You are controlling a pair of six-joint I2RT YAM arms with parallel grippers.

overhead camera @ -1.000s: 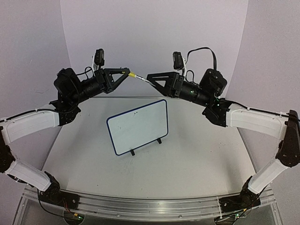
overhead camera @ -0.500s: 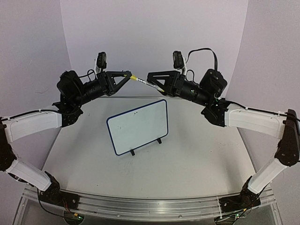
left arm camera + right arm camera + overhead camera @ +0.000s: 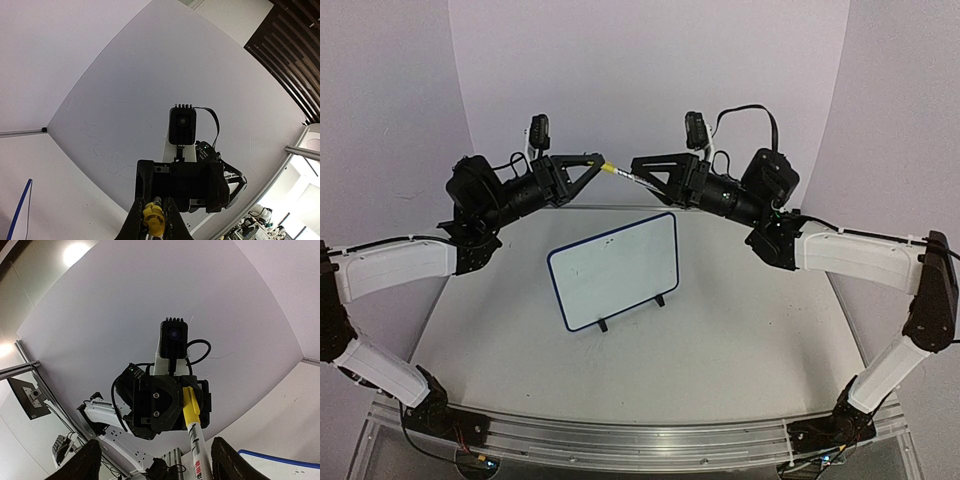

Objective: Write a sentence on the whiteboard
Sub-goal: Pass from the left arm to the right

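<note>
The whiteboard (image 3: pixel 615 270) stands tilted on its two black feet mid-table, and no sentence shows on its white face. Above it both arms are raised, tip to tip. A marker (image 3: pixel 625 175) with a yellow cap (image 3: pixel 608 168) bridges them. My left gripper (image 3: pixel 597 163) is shut on the yellow cap (image 3: pixel 154 220), which sits pinched between its fingers (image 3: pixel 135 227). My right gripper (image 3: pixel 638 168) is open, its fingers (image 3: pixel 82 465) wide on either side of the white barrel (image 3: pixel 198 452) without touching it.
The grey tabletop (image 3: pixel 740 330) lies below, with a metal rail (image 3: pixel 620 435) along its near edge. Pale curved backdrop walls (image 3: pixel 650 70) rise close behind the grippers. A blue-edged corner of the whiteboard (image 3: pixel 280 462) shows at the bottom right of the right wrist view.
Both grippers have drawn slightly closer together around the marker. The right jaws have narrowed somewhat but still stand apart from the barrel. The left grip is unchanged.
</note>
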